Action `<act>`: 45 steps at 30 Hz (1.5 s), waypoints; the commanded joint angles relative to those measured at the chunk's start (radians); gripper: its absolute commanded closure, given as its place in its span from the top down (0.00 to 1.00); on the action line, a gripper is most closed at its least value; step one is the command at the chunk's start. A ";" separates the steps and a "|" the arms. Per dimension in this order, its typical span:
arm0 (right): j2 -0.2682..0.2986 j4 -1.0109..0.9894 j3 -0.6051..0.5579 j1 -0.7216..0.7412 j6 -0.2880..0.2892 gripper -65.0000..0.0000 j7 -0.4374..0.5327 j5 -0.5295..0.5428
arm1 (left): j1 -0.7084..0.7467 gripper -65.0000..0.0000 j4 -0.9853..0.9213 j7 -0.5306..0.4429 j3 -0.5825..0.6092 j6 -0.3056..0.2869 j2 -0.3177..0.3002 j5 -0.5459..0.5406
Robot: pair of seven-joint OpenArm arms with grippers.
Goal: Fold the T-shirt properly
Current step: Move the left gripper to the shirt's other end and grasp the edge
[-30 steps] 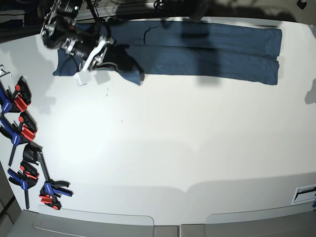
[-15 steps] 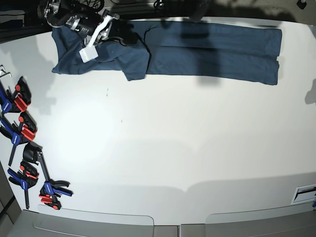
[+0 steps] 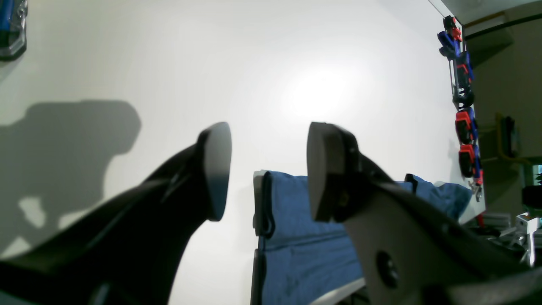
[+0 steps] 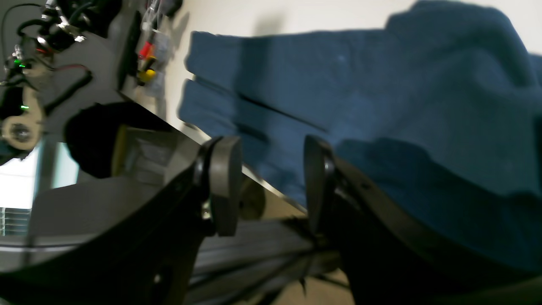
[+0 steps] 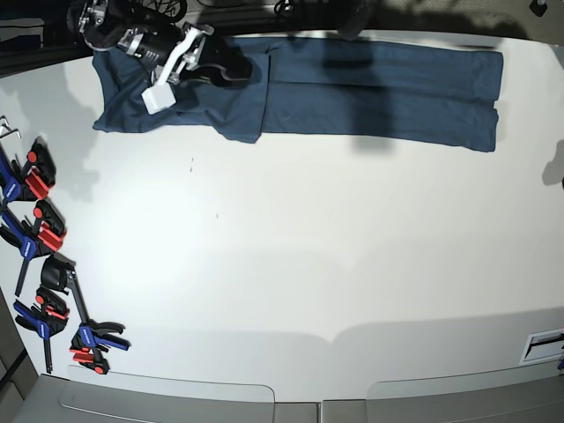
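Observation:
The T-shirt (image 5: 370, 88) lies as a long dark navy band along the table's far edge, with its left end spread in a wider flap (image 5: 176, 110). My right gripper (image 5: 227, 70) hovers over that left end, beside a fold line. In the right wrist view the right gripper (image 4: 271, 182) is open, its pads apart with nothing between them, and the T-shirt (image 4: 360, 84) lies beyond. The left arm is out of the base view. In the left wrist view the left gripper (image 3: 266, 169) is open and empty above the white table, with the T-shirt (image 3: 296, 237) behind it.
Several blue, red and black clamps (image 5: 35, 229) line the table's left edge; the left wrist view shows the clamps (image 3: 463, 84) at its right. A small label (image 5: 542, 345) sits at the near right. Cables and electronics (image 4: 25, 63) lie past the far edge.
My right arm moved toward the far edge and its jaws opened, letting go of the shirt. The shirt's left end, bunched a second ago, now lies spread out flatter.

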 commanded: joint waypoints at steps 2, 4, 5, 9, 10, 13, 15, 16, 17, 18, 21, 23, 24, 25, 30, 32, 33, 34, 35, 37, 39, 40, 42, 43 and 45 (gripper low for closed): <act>0.006 0.056 0.014 -0.001 0.006 0.35 0.018 0.062 | -0.007 0.41 0.016 0.007 -0.008 -0.006 -0.035 -0.028; 0.006 0.097 0.028 0.006 0.006 0.35 0.018 0.064 | 0.009 0.41 0.016 0.009 -0.008 -0.006 -0.035 -0.028; 0.006 0.116 0.037 0.009 0.006 0.35 0.018 0.063 | 0.020 0.41 0.016 0.009 -0.008 -0.006 -0.032 -0.028; 0.005 0.148 0.091 0.047 0.006 0.35 0.018 0.032 | 0.091 0.41 0.016 0.009 -0.007 -0.006 -0.003 -0.028; 0.005 0.148 0.106 0.060 0.006 0.35 0.018 0.002 | 0.108 0.41 0.016 0.008 -0.008 -0.006 0.010 -0.028; 0.005 0.148 0.146 0.099 0.006 0.35 0.049 -0.087 | 0.167 0.43 0.016 0.009 -0.007 -0.006 0.056 -0.028; 0.005 0.148 0.167 0.120 0.006 0.35 0.078 -0.122 | 0.206 0.50 0.016 0.010 -0.007 -0.006 0.086 -0.028; 0.006 0.148 0.175 0.129 0.006 0.35 0.085 -0.130 | 0.221 0.54 0.016 0.010 -0.007 -0.006 0.102 -0.028; 0.006 0.148 0.181 0.138 0.006 0.35 0.085 -0.132 | 0.237 0.57 0.016 0.010 -0.007 -0.006 0.116 -0.028; 0.006 0.148 0.184 0.145 0.006 0.35 0.087 -0.131 | 0.250 0.58 0.016 0.010 -0.007 -0.006 0.129 -0.028; 0.005 0.148 0.185 0.155 0.006 0.35 0.093 -0.131 | 0.275 0.58 0.016 0.010 -0.007 -0.006 0.166 -0.028; 0.006 0.148 0.185 0.156 0.006 0.35 0.101 -0.131 | 0.285 0.58 0.018 0.010 -0.006 -0.006 0.185 -0.028; 0.006 0.148 0.185 0.156 0.006 0.35 0.105 -0.132 | 0.288 0.58 0.022 0.011 -0.005 -0.006 0.194 -0.028; 0.006 0.148 0.185 0.156 0.006 0.35 0.106 -0.132 | 0.288 0.58 0.029 0.015 -0.006 -0.006 0.204 -0.028; 0.006 0.148 0.185 0.167 0.006 0.35 0.114 -0.132 | 0.288 0.58 0.105 -0.011 -0.005 -0.006 0.261 0.005; 0.006 0.148 0.185 0.176 0.006 0.35 0.114 -0.132 | 0.290 0.58 0.142 -0.037 -0.005 -0.006 0.283 0.059; 0.006 0.148 0.185 0.181 0.006 0.35 0.113 -0.132 | 0.291 0.58 0.159 -0.050 -0.005 -0.006 0.293 0.087; 0.006 0.148 0.185 0.184 0.006 0.35 0.114 -0.135 | 0.291 0.58 0.174 -0.055 -0.005 -0.006 0.303 0.111; 0.006 0.148 0.185 0.187 0.006 0.35 0.114 -0.137 | 0.293 0.58 0.183 -0.055 -0.005 -0.006 0.312 0.129; 0.006 0.148 0.185 0.189 0.006 0.35 0.120 -0.156 | 0.293 0.58 0.194 -0.056 -0.005 -0.006 0.325 0.154; 0.006 0.148 0.185 0.189 0.006 0.35 0.126 -0.158 | 0.293 0.58 0.193 -0.059 -0.005 -0.006 0.338 0.158; 0.006 0.148 0.185 0.189 0.006 0.35 0.127 -0.157 | 0.293 0.58 0.193 -0.060 -0.005 -0.006 0.344 0.158; 0.006 0.148 0.185 0.189 0.006 0.35 0.129 -0.157 | 0.293 0.58 0.193 -0.074 0.000 -0.006 0.353 0.158; 0.006 0.148 0.185 0.189 0.006 0.35 0.129 -0.157 | 0.294 0.58 0.193 -0.083 0.006 -0.006 0.357 0.160; 0.006 0.148 0.185 0.189 0.006 0.35 0.132 -0.158 | 0.293 0.57 0.193 -0.107 0.024 -0.006 0.364 0.198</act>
